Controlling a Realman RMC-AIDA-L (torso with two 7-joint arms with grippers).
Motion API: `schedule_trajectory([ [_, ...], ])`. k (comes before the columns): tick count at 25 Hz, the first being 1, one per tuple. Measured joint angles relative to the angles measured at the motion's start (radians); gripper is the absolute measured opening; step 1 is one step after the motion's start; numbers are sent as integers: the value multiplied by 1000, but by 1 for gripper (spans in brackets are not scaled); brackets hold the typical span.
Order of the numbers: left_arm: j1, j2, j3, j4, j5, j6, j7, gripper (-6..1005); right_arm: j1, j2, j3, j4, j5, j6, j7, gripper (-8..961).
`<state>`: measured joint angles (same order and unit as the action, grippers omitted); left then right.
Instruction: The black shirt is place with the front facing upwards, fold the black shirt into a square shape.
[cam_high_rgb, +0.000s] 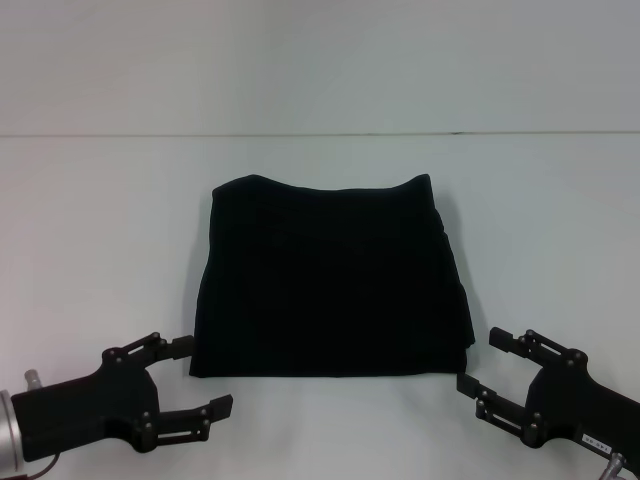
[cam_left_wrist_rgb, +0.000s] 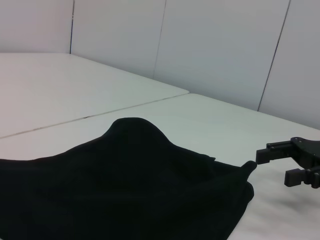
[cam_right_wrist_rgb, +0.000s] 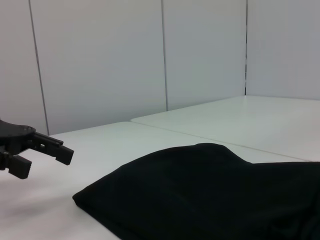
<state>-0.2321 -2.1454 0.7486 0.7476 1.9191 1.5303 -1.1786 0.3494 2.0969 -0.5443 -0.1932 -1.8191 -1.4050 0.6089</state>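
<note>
A plain white bench (cam_high_rgb: 90, 250) met pale panelled walls (cam_right_wrist_rgb: 100, 60). The black shirt (cam_high_rgb: 330, 285) lay folded at its centre, lettering hidden. The left end effector (cam_high_rgb: 200, 378) and right end effector (cam_high_rgb: 480, 362) stood wide apart at its near corners, arms cut off.

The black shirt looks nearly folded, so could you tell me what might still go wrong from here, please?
1. The black shirt is a rough square, but its far edge bulges and layers stick out on the right side; these could spring open.
2. The left gripper and right gripper sit open right at the near corners; a careless move could snag and drag the cloth across the table.
</note>
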Motion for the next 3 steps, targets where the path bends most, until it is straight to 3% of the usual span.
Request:
schedule_trajectory([
  [3, -1, 1, 0, 0, 0, 0, -2, 949, 0, 0, 0, 0, 0, 0, 0, 741],
])
